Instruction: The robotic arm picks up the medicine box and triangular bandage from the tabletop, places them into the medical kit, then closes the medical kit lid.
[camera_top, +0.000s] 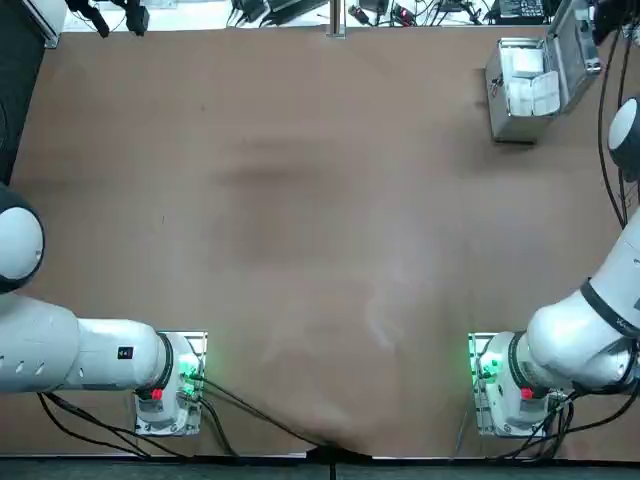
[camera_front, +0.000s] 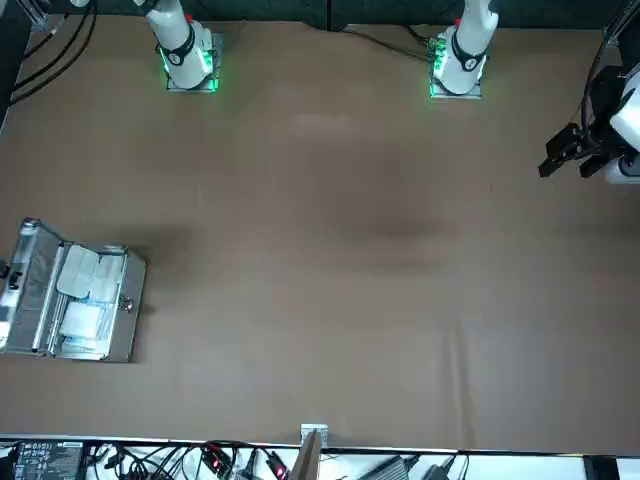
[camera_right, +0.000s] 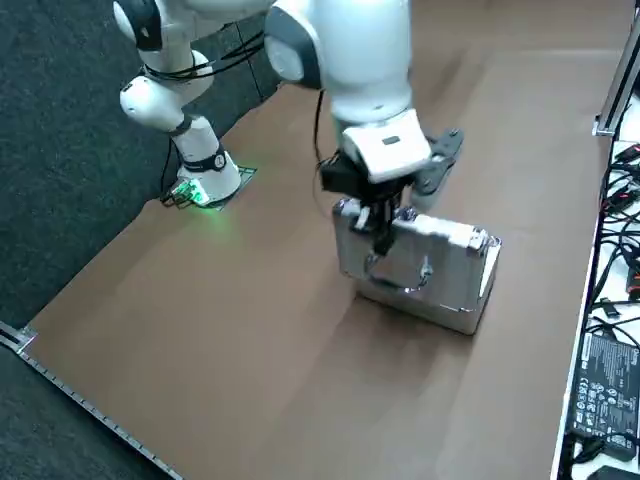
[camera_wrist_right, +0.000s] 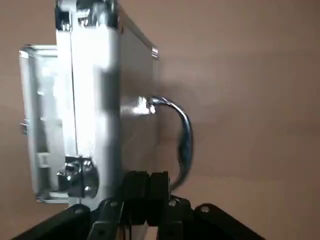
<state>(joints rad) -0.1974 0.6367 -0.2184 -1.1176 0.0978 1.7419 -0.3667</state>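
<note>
The silver medical kit (camera_top: 518, 100) stands open at the table's far right corner, its blue-lined tray (camera_front: 118, 300) showing. Inside lie the lumpy triangular bandage (camera_front: 79, 270) on the robot's side and the small square medicine box (camera_front: 85, 320) beyond it. The medical kit lid (camera_right: 430, 262) stands nearly upright on its hinge, its curved handle (camera_wrist_right: 183, 137) on the outer face. My right gripper (camera_right: 383, 230) hangs at that outer face, just beside the handle, its fingers (camera_wrist_right: 136, 192) shut together and holding nothing. The robotic arm (camera_right: 350, 60) reaches over the case from above.
The kit sits close to the table's far edge (camera_top: 420, 30), beyond which lie cables and electronics (camera_right: 605, 385). Brown tabletop (camera_top: 300, 220) stretches wide between the case and the arm bases (camera_top: 500, 385).
</note>
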